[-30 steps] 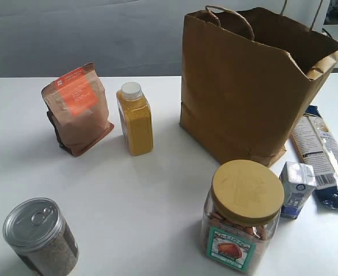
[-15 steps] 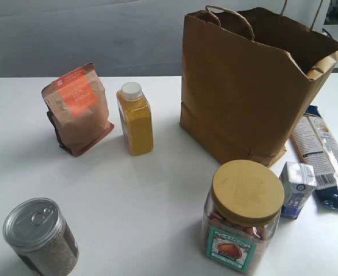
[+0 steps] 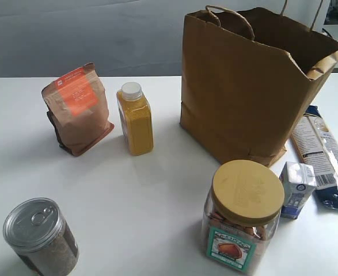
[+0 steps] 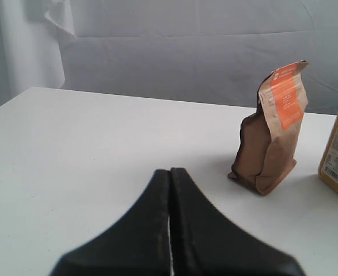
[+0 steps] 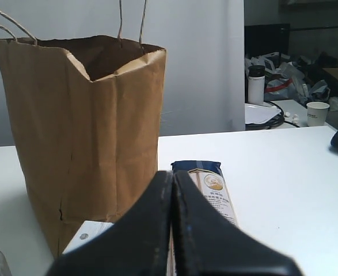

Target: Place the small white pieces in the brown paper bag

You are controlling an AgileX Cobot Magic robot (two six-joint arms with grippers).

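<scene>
The brown paper bag (image 3: 249, 80) stands open and upright at the back right of the white table, and fills the left side of the right wrist view (image 5: 82, 126). No small white pieces show in any view. My left gripper (image 4: 170, 172) is shut with nothing in it, high over bare table, facing the small brown pouch. My right gripper (image 5: 173, 175) is shut and empty, pointing past the bag's side at a flat blue packet. Neither gripper appears in the exterior view.
A small brown pouch with an orange label (image 3: 76, 109) and a yellow bottle (image 3: 135, 119) stand left of the bag. In front are a tan-lidded jar (image 3: 243, 213), a white-and-blue carton (image 3: 297, 188), a blue packet (image 3: 324, 158) and a metal-lidded can (image 3: 39, 236).
</scene>
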